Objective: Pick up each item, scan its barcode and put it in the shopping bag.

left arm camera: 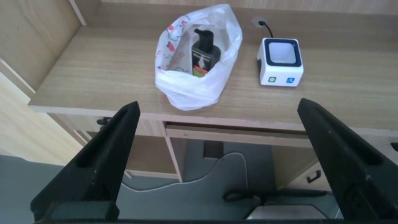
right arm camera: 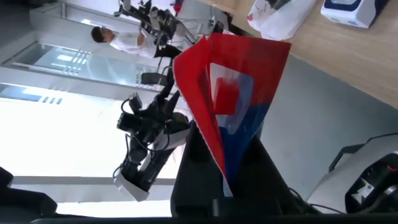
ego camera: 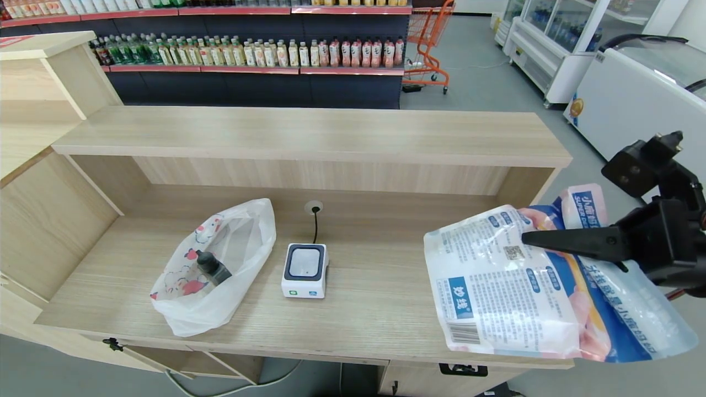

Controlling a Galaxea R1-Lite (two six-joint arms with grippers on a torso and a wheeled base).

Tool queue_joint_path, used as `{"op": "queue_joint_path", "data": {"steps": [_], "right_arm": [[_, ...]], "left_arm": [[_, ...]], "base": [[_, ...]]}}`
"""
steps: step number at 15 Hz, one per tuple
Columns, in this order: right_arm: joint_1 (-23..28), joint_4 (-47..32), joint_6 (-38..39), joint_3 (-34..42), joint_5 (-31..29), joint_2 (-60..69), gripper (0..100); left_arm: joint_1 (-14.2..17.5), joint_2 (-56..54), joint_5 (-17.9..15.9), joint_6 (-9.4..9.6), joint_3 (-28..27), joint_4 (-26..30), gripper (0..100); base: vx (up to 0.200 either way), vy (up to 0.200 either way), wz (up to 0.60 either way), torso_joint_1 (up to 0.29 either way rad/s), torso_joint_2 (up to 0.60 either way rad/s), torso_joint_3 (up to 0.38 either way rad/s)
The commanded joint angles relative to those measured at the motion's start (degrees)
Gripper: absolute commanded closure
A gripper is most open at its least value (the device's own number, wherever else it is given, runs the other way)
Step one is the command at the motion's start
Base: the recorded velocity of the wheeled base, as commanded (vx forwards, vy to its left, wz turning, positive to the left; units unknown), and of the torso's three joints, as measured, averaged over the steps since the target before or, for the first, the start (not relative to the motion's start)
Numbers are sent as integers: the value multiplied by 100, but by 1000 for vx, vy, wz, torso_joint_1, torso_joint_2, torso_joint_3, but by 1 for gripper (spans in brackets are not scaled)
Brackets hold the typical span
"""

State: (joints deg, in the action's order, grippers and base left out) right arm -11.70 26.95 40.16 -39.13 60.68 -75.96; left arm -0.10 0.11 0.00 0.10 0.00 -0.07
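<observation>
While the right gripper pinches the packet, I see one black finger laid across its printed face; from the right wrist the packet rises out from between the gripper's fingers. It hangs in the air over the right end of the counter, and its barcode sits at the lower corner by the front edge, turned toward the head camera. The scanner stands on the counter to the packet's left, apart from it, with its cable running back to a hole in the counter; just beside the scanner on its far side lies the shopping bag, mouth open, with a dark pump bottle inside. My left gripper is spread wide and grips nothing; it hangs off the counter's front edge, facing the bag and scanner.
</observation>
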Motion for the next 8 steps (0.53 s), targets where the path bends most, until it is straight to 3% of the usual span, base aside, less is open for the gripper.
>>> {"op": "queue_joint_path", "data": {"steps": [1,8], "right_arm": [[-69,-67,1,20,5,64,100],[-262,-234,27,64,5,160,100]], "left_arm": [[1,7,0,-1,0,-1,0],[1,7,0,-1,0,-1,0]], "base": [[0,0,0,0,0,0],[0,0,0,0,0,0]]}}
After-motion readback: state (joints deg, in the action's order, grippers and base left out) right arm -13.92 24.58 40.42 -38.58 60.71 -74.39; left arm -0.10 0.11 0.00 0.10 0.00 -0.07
